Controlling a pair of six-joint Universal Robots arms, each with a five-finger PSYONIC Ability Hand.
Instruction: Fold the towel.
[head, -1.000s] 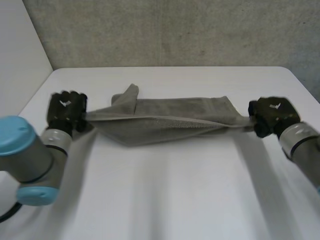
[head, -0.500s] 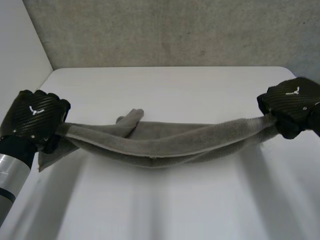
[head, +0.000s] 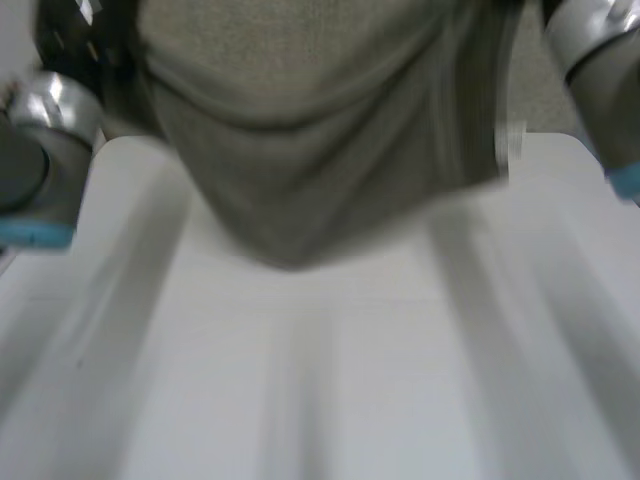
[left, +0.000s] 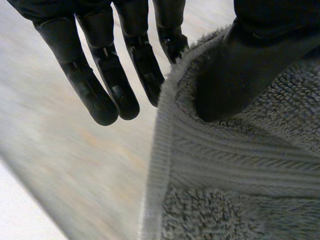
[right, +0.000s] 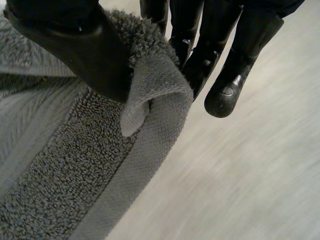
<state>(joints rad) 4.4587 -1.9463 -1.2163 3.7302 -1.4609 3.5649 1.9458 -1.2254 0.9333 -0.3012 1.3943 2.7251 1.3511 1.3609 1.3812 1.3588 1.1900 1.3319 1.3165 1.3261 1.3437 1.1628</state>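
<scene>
- The towel (head: 300, 150) hangs in the air at 12 o'clock in the head view, spread between both arms. Its sagging lower edge reaches about the centre, above the table (head: 320, 390).
- The left hand (left: 100, 85) is clamped on the towel. Its thumb presses the banded edge near a corner against a finger, and the other fingers are straight and off the cloth.
- The right hand (right: 225, 75) is also clamped on the towel, with its thumb pinning a rolled-over corner against the fingers behind.
- We judge the step in hand to be spreading the towel before laying it down.
- To do it well, we would hold both pinches firm, with the hands level and well apart so the top edge stays taut. We would then touch the hanging edge down toward 12 o'clock and draw back toward 6 o'clock.
- The curled right corner may end up tucked into the fold.
- The left arm (head: 40, 150) is at 10 o'clock and the right arm (head: 590, 60) at 2 o'clock.
- The visible table is bare white from 3 through 6 to 9 o'clock, so we see nothing to snag on. The towel itself hides the far table.
</scene>
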